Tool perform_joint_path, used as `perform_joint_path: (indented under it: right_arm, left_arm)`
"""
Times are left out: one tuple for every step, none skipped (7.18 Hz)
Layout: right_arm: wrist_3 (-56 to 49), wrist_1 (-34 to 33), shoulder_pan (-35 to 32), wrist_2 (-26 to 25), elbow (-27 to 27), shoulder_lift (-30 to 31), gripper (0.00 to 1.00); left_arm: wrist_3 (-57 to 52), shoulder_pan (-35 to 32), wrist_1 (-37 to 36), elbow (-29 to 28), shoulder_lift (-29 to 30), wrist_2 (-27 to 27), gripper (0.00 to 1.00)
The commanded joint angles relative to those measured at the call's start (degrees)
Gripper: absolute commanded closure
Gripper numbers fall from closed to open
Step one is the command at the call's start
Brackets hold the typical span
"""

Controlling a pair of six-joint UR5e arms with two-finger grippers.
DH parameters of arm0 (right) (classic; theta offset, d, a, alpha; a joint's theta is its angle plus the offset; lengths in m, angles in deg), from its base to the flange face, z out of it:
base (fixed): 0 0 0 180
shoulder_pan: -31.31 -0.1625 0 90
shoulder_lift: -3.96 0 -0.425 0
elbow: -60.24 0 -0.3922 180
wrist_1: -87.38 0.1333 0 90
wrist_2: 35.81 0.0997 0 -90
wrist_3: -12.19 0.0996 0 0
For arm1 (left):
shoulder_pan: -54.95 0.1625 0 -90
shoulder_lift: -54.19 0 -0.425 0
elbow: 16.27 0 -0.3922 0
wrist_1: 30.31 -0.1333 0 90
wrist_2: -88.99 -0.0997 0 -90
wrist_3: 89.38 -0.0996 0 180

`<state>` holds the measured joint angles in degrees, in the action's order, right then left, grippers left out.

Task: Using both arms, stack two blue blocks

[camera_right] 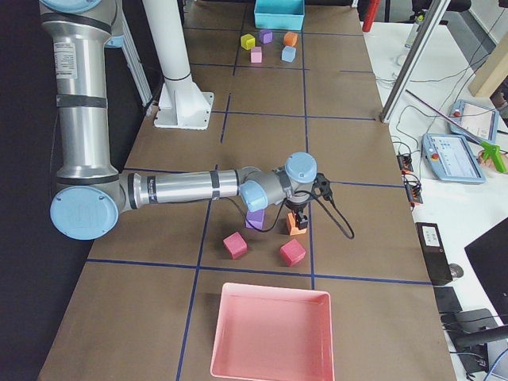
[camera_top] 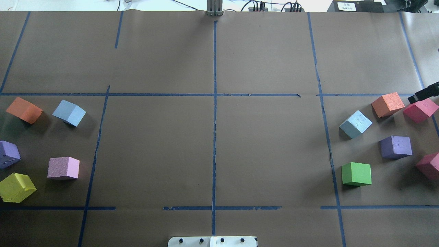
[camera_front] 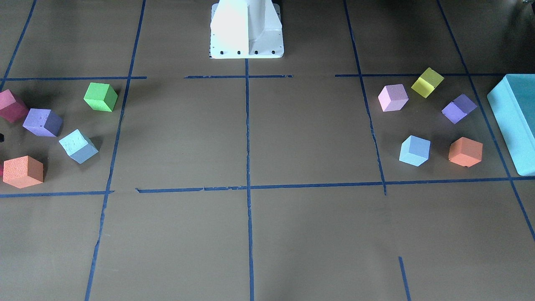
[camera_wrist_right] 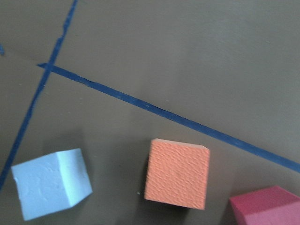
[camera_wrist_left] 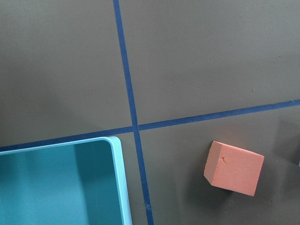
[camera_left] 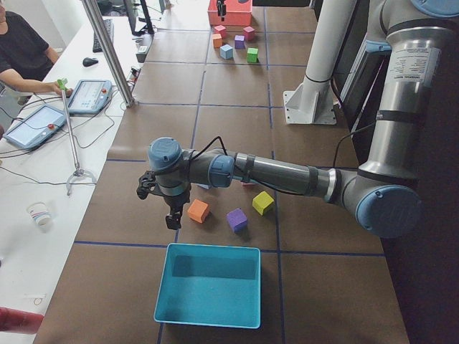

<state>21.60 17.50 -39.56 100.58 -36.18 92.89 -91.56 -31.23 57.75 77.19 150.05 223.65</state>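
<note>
Overhead exterior: both blue blocks flat on the counter (camera_top: pixel 267 154), well apart, not stacked.
First blue block (camera_top: pixel 69 112): left side of frame, near and right of an orange cube (camera_top: pixel 24 109), with a pink cube (camera_top: pixel 63 168) further down the frame.
Second blue block (camera_top: pixel 355 124): right side of frame, lower left of a second orange cube (camera_top: pixel 388 104), with a green cube (camera_top: pixel 356 174) below it.
Left arm (camera_left: pixel 280 172): in exterior left, stretched across mid-frame, wrist over the counter beside the orange cube and above the teal box (camera_left: pixel 208 287).
Left jaws: seen in that side view only, so cannot tell how far apart. Left wrist view shows just the teal box corner, tape lines and the orange cube.
Right arm (camera_right: pixel 182 188): in exterior right, stretched across mid-frame, wrist over the second orange cube.
Right jaws: only a black tip at the right edge of the overhead frame, between the second orange cube and a red cube (camera_top: pixel 420 109). Cannot tell the opening; holding nothing.
Right wrist view: second blue block at lower left, second orange cube at bottom centre, red cube in the lower right corner.
</note>
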Motion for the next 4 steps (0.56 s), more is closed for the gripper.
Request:
perform_joint_path:
  right_arm:
    - [3.93,0.45,9.04,-7.40,-6.49,-0.69,0.01]
    - [3.95,0.53,13.26,-11.10,-6.86,-0.78,0.01]
    - [4.03,0.62,16.43,-12.97,-6.95,-0.69,0.01]
    - [4.03,0.71,19.34,-14.90,-6.86,-0.52,0.01]
  left_arm:
    - [-0.01,0.04,2.89,0.22,-1.45,0.95,0.00]
    - [-0.01,0.04,3.86,0.14,-1.89,1.91,0.00]
    - [-0.01,0.04,3.96,0.23,-1.90,1.92,0.00]
    - [-0.01,0.04,3.96,0.31,-1.90,1.92,0.00]
